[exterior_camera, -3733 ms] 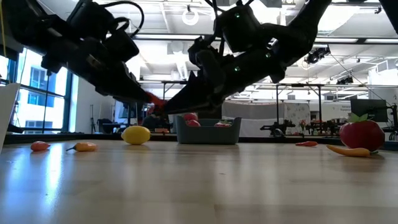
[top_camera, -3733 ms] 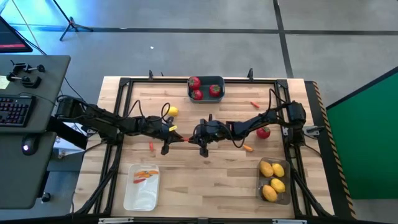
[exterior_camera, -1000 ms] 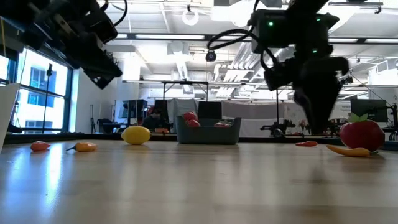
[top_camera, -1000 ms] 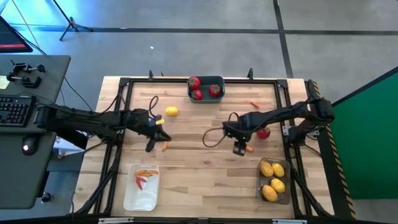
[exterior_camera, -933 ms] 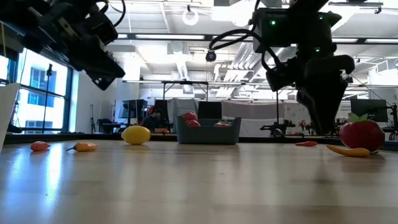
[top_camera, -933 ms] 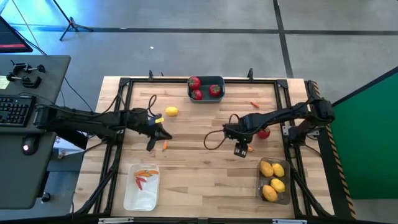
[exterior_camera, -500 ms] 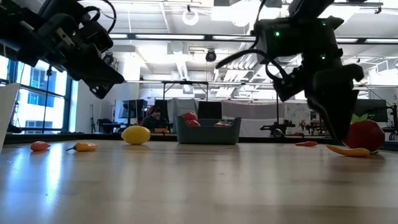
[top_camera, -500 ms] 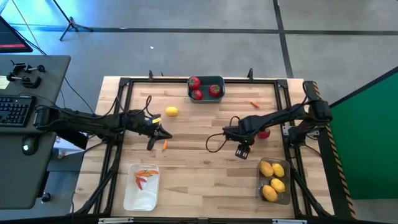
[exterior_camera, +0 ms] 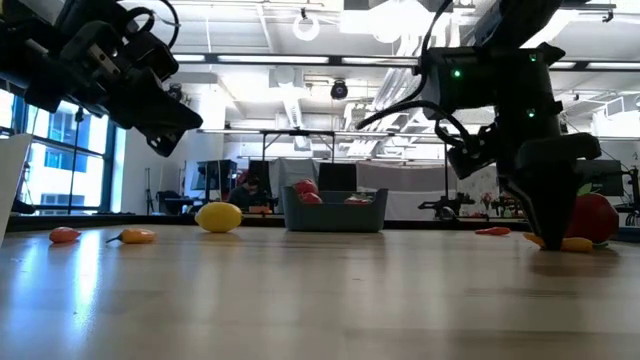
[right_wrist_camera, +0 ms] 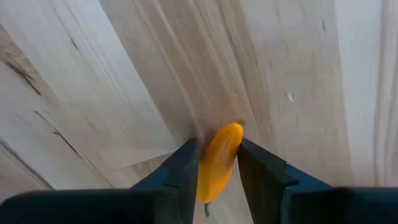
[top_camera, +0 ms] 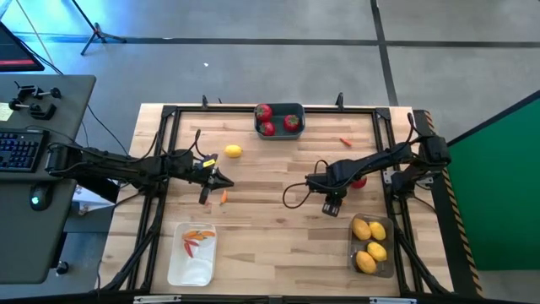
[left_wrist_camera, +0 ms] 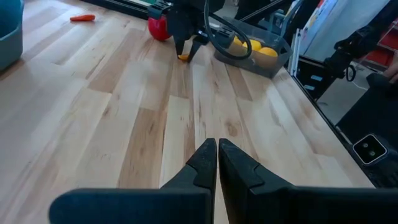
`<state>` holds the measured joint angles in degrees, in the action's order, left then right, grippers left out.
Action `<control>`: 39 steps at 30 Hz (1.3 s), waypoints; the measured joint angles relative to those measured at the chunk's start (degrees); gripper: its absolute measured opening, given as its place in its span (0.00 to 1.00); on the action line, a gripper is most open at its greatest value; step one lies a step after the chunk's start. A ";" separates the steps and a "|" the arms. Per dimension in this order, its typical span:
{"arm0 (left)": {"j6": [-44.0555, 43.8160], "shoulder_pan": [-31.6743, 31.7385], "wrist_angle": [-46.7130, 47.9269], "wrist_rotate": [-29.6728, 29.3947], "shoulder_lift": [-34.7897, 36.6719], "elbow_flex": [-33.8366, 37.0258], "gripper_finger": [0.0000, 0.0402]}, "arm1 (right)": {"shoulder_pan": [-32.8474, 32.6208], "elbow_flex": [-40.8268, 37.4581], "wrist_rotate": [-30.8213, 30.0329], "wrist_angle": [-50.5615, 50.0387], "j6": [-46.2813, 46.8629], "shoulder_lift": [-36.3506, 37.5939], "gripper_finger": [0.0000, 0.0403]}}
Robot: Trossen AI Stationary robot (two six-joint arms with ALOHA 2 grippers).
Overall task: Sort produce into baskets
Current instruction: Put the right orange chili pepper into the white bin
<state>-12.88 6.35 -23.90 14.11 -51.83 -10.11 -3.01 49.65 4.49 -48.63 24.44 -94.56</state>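
Observation:
My right gripper (right_wrist_camera: 219,177) points down at the table's right middle (top_camera: 335,204), its fingers closing on a small orange pepper (right_wrist_camera: 221,155) that lies on the wood beside a round red fruit (top_camera: 359,180). My left gripper (left_wrist_camera: 217,147) hangs shut and holds nothing above the left middle (top_camera: 221,181). A lemon (top_camera: 233,151) and an orange-red piece (top_camera: 224,198) lie on the table close to it. The blue-grey basket (top_camera: 279,129) holds red fruits, the white one (top_camera: 194,266) pepper pieces, the smoky one (top_camera: 386,268) lemons. My right gripper has the orange pepper's two long sides (right_wrist_camera: 225,144) between its two fingers (right_wrist_camera: 184,167). The fingers come from above, pointing down, and lie across the pepper. The pepper lies flat on the table, its end (exterior_camera: 580,243) showing beside the fingertips.
A thin red piece (top_camera: 345,142) lies at the far right of the table. A black frame (top_camera: 169,114) runs around the board. A desk with a keyboard (top_camera: 18,149) stands past the left edge. Bare wood (top_camera: 278,245) spreads between the white and smoky baskets.
My right gripper has sunk to the table and shifted far toward the right edge, coming down over the orange pepper. My left gripper has risen slightly and tipped its fingers downward.

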 joint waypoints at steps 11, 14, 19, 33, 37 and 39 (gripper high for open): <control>0.34 0.00 -2.04 -7.68 0.00 0.00 0.01 | 0.50 1.53 0.06 6.57 -3.68 0.04 0.02; -0.35 0.00 -5.62 -7.87 -0.01 0.67 0.01 | 0.48 1.92 -0.76 11.56 -5.48 0.20 0.03; -1.87 -0.09 -18.81 -9.25 -0.01 5.91 0.01 | 0.86 1.95 -4.09 29.52 -10.86 0.04 0.01; 0.86 -0.94 -22.36 -15.56 -0.10 3.22 0.11 | 3.89 2.03 -7.43 82.83 -26.96 0.04 0.01; 3.31 -3.04 -22.32 -18.36 -2.64 -0.35 0.19 | 3.89 2.03 -7.41 85.71 -27.92 0.04 0.01; 5.26 -4.24 -21.78 -20.00 -5.38 -2.56 0.22 | 3.89 2.03 -7.38 86.89 -27.94 0.04 0.01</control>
<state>-7.62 2.11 -45.68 -5.89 -57.22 -12.67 0.89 51.68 -2.89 38.25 -3.51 -94.52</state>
